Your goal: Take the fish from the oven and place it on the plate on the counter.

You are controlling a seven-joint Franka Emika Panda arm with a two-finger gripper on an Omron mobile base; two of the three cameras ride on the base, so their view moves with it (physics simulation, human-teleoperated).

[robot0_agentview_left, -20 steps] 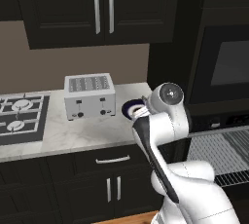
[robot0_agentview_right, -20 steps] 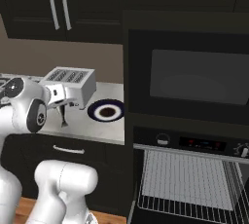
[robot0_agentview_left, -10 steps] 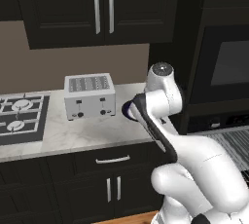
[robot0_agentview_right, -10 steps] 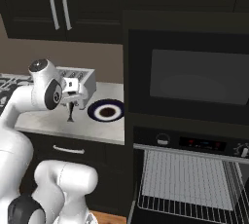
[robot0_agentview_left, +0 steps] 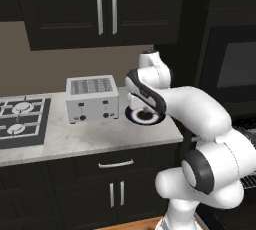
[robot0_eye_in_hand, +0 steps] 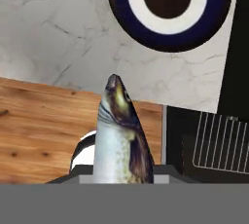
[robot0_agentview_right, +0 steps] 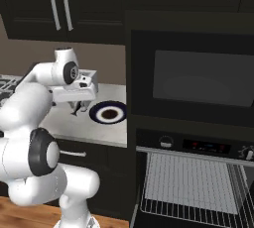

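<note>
Fish (robot0_eye_in_hand: 119, 135) is out of the oven (robot0_agentview_right: 193, 182), clamped in the fingers (robot0_agentview_right: 77, 108), hanging over the floor in front of the counter (robot0_agentview_left: 90, 136), still short of the plate (robot0_agentview_right: 108, 112). Left: carry it over the plate, lower, release.
</note>
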